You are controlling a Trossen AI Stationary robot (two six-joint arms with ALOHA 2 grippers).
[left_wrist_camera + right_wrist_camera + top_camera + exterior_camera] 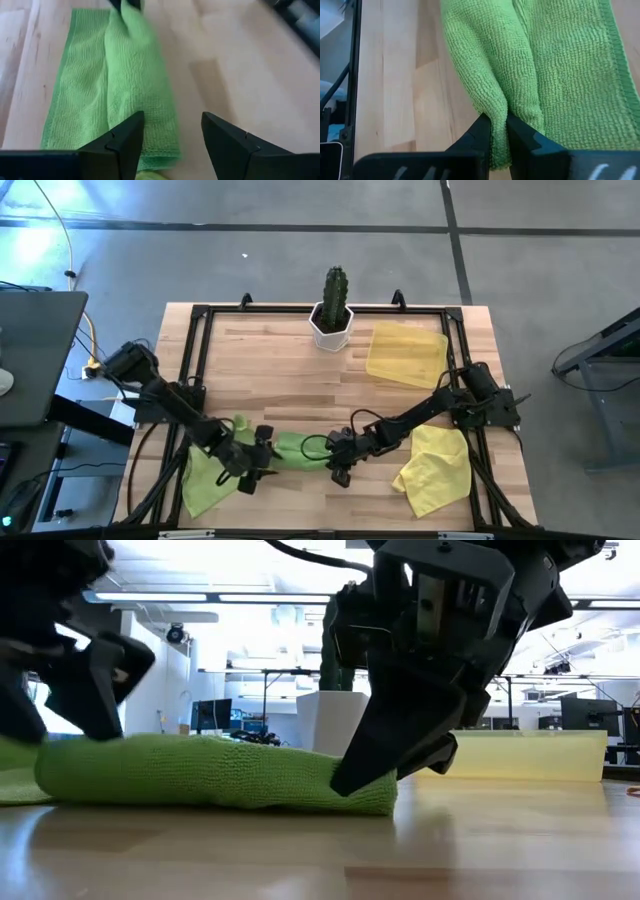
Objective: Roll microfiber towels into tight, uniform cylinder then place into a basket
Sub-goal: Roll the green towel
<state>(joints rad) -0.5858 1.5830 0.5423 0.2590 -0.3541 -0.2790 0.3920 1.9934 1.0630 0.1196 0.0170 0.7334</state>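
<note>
Right end effector (499, 131) is clenched on one end of the rolled green towel (290, 448) near the counter's (280, 360) front edge; left end effector (172, 145), released, straddles its other end.

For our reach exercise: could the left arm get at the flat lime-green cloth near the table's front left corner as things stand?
Probably yes. The flat lime-green cloth lies beside the left end effector, which is open and holds nothing, and no object lies between them.
</note>
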